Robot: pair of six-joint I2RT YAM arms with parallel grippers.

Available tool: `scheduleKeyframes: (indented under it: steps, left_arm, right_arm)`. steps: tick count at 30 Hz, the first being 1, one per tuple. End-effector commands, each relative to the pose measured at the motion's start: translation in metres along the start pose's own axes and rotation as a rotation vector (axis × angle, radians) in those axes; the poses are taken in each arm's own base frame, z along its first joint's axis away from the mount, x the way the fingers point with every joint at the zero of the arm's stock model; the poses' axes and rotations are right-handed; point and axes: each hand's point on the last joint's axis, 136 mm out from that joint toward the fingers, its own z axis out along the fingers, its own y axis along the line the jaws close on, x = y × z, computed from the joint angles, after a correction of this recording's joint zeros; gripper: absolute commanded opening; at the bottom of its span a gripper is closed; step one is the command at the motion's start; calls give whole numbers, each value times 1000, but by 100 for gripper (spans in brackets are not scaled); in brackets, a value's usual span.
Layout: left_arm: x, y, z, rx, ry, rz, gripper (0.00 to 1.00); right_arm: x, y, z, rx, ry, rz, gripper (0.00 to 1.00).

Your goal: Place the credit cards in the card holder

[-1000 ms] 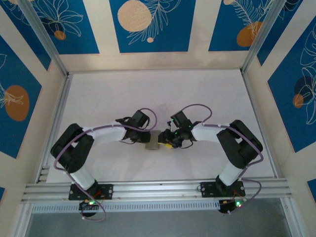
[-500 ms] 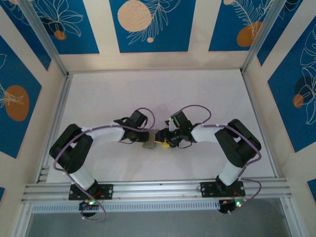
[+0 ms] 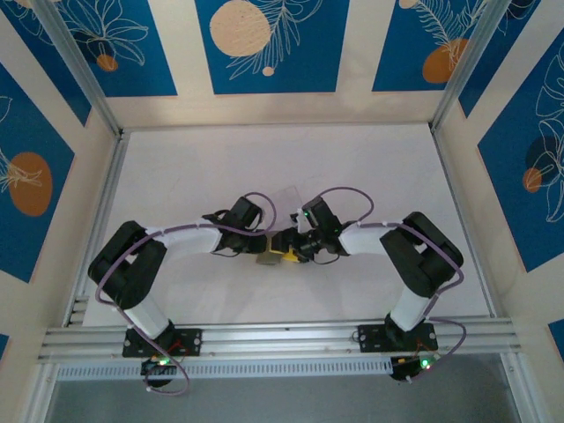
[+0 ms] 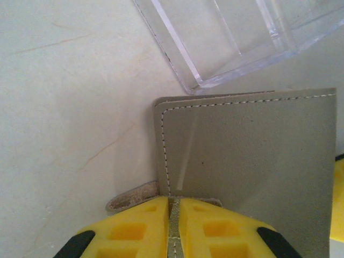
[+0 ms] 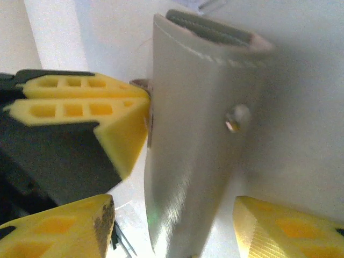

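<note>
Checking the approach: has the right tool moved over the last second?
Yes. In the top view the right tool has shifted left, away from its bolted base, closing on the card holder.

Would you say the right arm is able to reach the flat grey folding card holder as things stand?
Probably yes: the flat grey folding card holder sits between the open fingers of the right pincer, with nothing between them; the left pincer grips just one edge.

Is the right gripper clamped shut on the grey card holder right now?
No, the right gripper stands open: its yellow fingers sit either side of the card holder with clear gaps.
</note>
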Motion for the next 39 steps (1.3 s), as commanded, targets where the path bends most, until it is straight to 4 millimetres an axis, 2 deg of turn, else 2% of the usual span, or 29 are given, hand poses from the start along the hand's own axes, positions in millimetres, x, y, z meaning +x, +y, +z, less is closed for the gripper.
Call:
scheduleKeyframes:
  steps: [1,3,6,8,9,12,16,18,22,25,29,32,33,35,37,39]
  left_arm:
    - [60,28,23,-68,199,-37,14]
    - [60,28,23,-66,199,-36,14]
    - [60,28,21,-66,200,-33,14]
    - [55,26,15,-59,185,-31,14]
    - [51,26,11,-55,174,-32,15]
    - [37,26,-7,-40,120,-49,26]
    - [25,28,-28,-44,65,-45,33]
    - [23,28,-33,-43,52,-44,33]
    - [22,27,-35,-35,45,-47,33]
    - [23,25,-35,-24,49,-49,33]
    - [24,25,-36,-21,49,-51,33]
    - [24,24,-38,-14,45,-50,33]
    - [24,24,-40,-16,40,-49,33]
    - [22,25,-46,-22,30,-48,33]
    - [19,30,-56,-50,0,-49,33]
    - [17,36,-68,-82,-43,-51,33]
  right_arm:
    - [3,-1,15,3,49,1,56]
    - [0,0,20,-10,46,3,44]
    - [-3,4,16,-20,18,-10,17]
    - [-4,5,3,7,-31,-22,3]
    - [-3,3,-6,33,-50,-25,0]
    - [6,-13,-49,175,-118,-7,0]
    - [23,-56,-130,560,-216,38,0]
    - [34,-69,-164,727,-241,43,0]
    - [49,-76,-207,968,-247,26,0]
    - [52,-79,-231,1126,-261,28,0]
    - [44,-71,-229,1235,-248,-7,0]
    - [36,-68,-209,1349,-180,-49,0]
    - [34,-67,-197,1377,-154,-68,2]
    - [32,-63,-165,1361,-99,-106,15]
    - [30,-58,-125,1284,-42,-146,27]
    - [28,-48,-91,1214,-8,-183,34]
